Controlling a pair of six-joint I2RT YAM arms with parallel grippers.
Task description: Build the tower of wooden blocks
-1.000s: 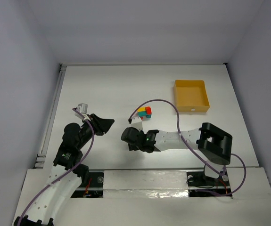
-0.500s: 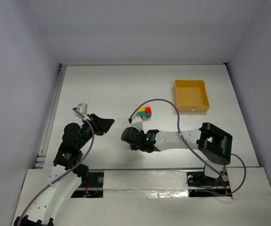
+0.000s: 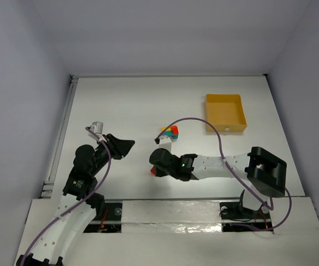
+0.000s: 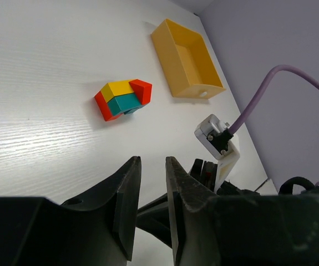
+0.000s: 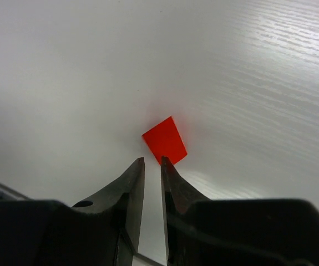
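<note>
Table (image 3: 120, 105), with tray (image 3: 224, 128) at its far right. Left gripper (image 4: 152, 159): jaws narrow, empty. Right gripper (image 5: 152, 160): jaws narrow, holding nothing, tips just short of 1 loose red block (image 5: 165, 140). Partial tower (image 3: 170, 132) stands mid-table. Best practice: widen jaws, straddle the block's flat sides, close squarely.
</note>
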